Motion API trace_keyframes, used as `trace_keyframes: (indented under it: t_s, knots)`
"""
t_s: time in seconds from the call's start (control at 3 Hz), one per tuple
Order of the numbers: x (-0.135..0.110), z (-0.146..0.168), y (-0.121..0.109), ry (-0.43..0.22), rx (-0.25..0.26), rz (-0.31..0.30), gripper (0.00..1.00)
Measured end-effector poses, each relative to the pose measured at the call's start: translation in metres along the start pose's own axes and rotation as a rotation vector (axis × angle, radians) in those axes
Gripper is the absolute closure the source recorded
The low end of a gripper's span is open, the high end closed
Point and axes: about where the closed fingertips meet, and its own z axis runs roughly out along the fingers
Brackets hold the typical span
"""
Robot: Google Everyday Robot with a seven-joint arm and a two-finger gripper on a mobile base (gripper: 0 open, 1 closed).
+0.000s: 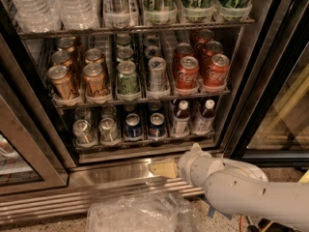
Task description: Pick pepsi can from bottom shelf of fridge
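Note:
The fridge (263, 57) stands open in front of me. Two dark blue pepsi cans (156, 125) stand side by side in the middle lanes of the bottom shelf (145, 143), the second one (133, 126) just to the left. Silver-grey cans (85, 132) stand to their left and two small white-capped bottles (180, 118) to their right. My gripper (162, 169) is on the end of the white arm (231, 185), low in front of the steel sill. It sits below the shelf and slightly right of the pepsi cans, touching none of them.
The rack above holds bronze cans (60, 81), a green can (127, 78), a silver can (157, 74) and red Coca-Cola cans (187, 73). Water bottles (77, 4) fill the left part of the top rack. A crumpled clear plastic bag (140, 214) lies on the floor. Glass doors flank the opening, left (19, 163) and right (280, 110).

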Motion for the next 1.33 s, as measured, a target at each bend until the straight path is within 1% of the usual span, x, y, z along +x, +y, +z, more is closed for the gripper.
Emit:
trace_keyframes:
  t_s: [0.33,0.67,1.0,1.33]
  knots:
    - [-0.002,-0.008,0.0,-0.043,0.018,0.004,0.0]
    - [0.02,0.007,0.012,-0.068,0.022,0.059,0.0]
    - [0.051,0.038,0.031,-0.076,0.018,0.117,0.0]
    - [0.076,0.067,0.057,-0.107,-0.007,0.117,0.0]
